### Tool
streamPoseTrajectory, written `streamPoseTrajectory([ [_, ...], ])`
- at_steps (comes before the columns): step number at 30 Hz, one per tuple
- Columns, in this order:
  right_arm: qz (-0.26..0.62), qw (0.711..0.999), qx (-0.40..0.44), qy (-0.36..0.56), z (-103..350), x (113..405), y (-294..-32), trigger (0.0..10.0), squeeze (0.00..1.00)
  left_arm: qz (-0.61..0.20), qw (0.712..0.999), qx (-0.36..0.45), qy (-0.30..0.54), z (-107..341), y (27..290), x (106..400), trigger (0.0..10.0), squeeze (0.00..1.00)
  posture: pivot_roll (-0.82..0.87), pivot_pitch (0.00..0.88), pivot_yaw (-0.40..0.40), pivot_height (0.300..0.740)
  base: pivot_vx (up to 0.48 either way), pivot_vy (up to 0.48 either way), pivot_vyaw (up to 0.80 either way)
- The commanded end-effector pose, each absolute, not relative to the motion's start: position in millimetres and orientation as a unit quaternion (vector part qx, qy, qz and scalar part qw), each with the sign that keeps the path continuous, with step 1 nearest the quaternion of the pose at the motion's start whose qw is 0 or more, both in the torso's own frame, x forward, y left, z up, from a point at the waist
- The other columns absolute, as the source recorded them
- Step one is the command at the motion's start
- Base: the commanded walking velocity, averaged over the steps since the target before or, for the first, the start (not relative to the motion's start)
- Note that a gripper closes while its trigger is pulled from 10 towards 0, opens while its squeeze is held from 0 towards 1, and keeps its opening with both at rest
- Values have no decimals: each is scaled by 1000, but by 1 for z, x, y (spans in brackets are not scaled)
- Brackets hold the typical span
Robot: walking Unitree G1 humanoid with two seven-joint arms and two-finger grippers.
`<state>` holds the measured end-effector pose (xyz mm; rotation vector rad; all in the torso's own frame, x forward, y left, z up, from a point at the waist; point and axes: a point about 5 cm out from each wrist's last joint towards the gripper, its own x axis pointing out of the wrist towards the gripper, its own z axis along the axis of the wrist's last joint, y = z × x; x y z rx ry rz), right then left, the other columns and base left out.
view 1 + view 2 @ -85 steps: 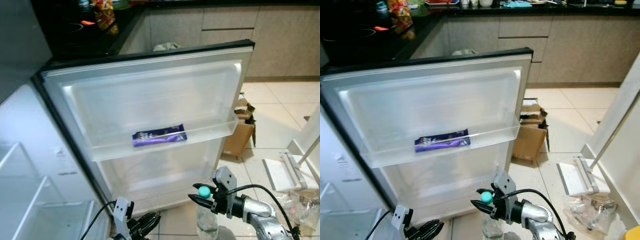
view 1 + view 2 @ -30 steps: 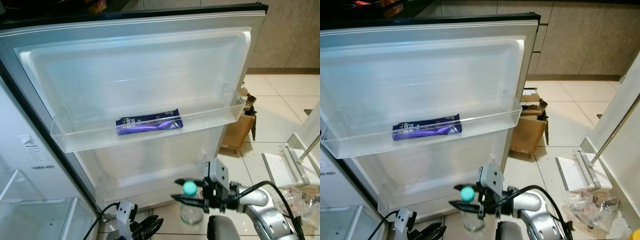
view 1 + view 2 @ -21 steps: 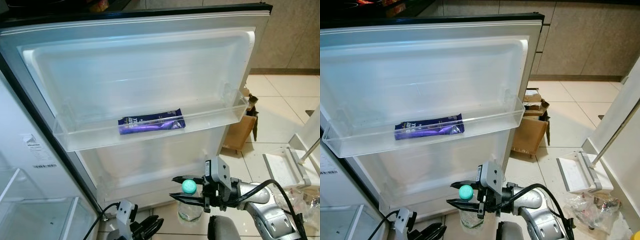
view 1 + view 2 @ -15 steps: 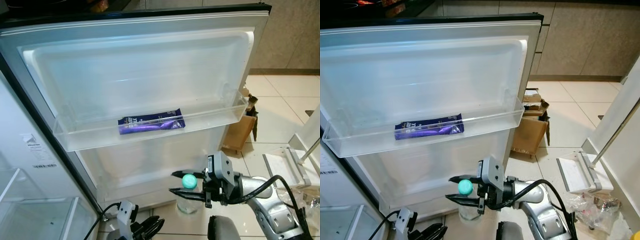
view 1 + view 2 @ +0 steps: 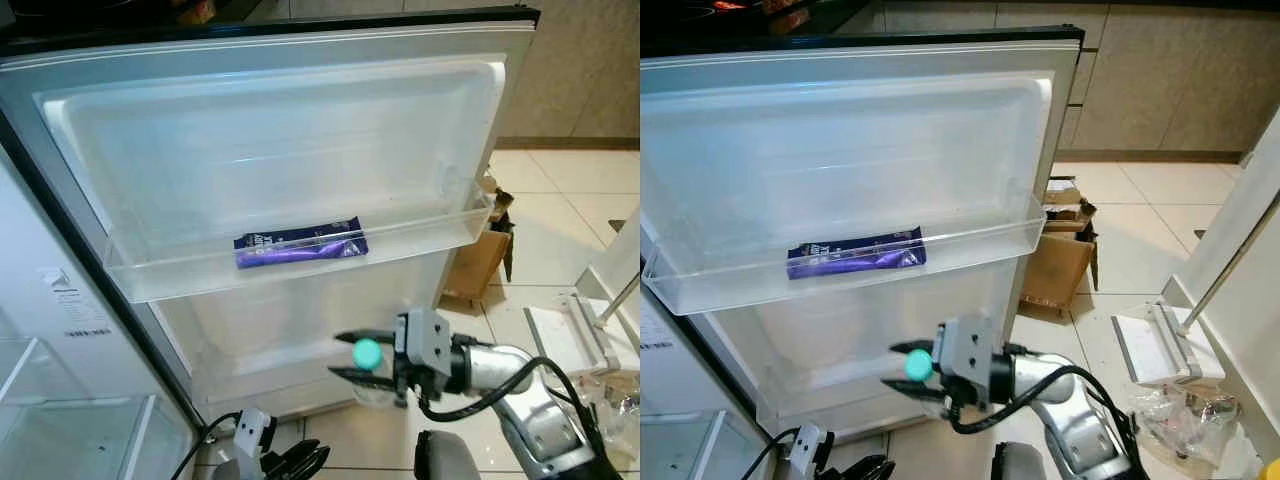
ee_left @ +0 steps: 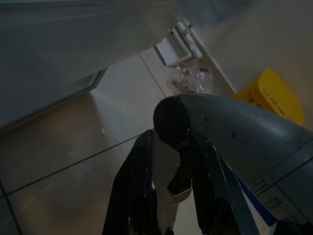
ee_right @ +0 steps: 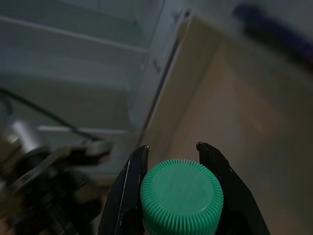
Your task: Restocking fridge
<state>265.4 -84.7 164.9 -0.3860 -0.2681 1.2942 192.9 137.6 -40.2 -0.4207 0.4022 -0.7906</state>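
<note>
The fridge door stands open in front of me. Its clear door shelf holds a purple chocolate bar. My right gripper is below that shelf, close to the door's lower panel. It is shut on the neck of a clear plastic bottle with a green cap. In the right wrist view the cap sits between the two black fingers. My left gripper hangs low at the bottom edge, with its fingers apart and nothing between them.
The fridge interior with clear shelves lies to my left. A cardboard box stands on the tiled floor right of the door. White panels and a plastic bag lie further right. A yellow object rests on the floor.
My right gripper has carried the bottle to the left and slightly up, closer to the fridge door. The left arm stays hanging low.
</note>
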Motion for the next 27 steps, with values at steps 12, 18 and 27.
streamPoseTrajectory([
  [12, 544, 810, -153, -156, 169, 277, -88, 10000, 0, -389, 876, -205, 198, -41, 139, 189, 10000, 0, -74, 96, 11, 408, 0, 0, 0],
  [18, 515, 826, -164, -161, 162, 283, -90, 10000, 0, -389, 878, -204, 190, -39, 143, 191, 10000, 0, -67, 104, 13, 408, 0, 0, 0],
  [27, 476, 842, -178, -181, 161, 291, -91, 10000, 0, -391, 882, -201, 170, -32, 148, 198, 10000, 0, -52, 121, 20, 408, 0, 0, 0],
])
